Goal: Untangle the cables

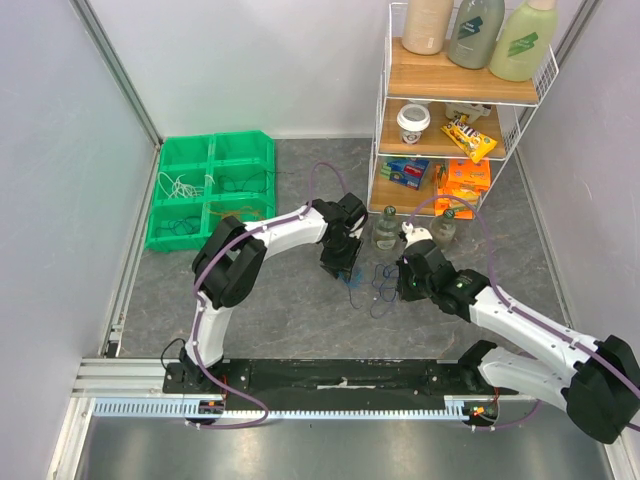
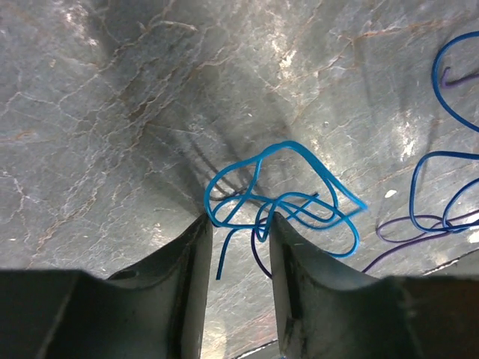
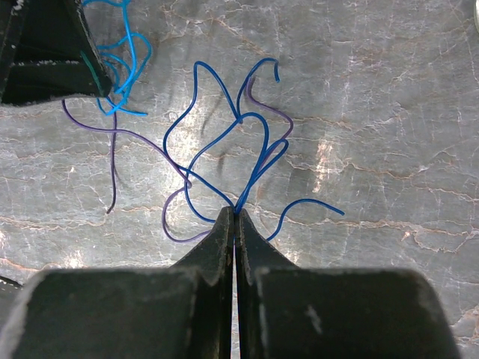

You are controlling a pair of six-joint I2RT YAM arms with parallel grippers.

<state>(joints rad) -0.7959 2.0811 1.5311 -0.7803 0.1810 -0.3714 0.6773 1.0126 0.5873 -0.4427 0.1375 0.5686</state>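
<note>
Two white robot arms are reaching inward over a grey marbled table [image 1: 300, 320]. The left gripper [image 1: 340, 265] and right gripper [image 1: 403, 278] are hovering near each other, with thin blue cables [image 1: 380, 287] lying loosely between them. A green divided bin [image 1: 215, 138] is sitting back left, holding white cables [image 1: 185, 187]. A wire shelf rack [image 1: 450, 82] is standing back right, carrying bottles, a cup and snack packs.

Both arms stretched forward from their bases, wrists bent down and angled toward each other. The left tool [image 1: 341, 262] [image 2: 238, 221] held its jaws apart. The right tool [image 1: 400, 277] [image 3: 235, 212] had its jaws pressed together, pinching a dark blue cable [image 3: 253, 176].
</note>
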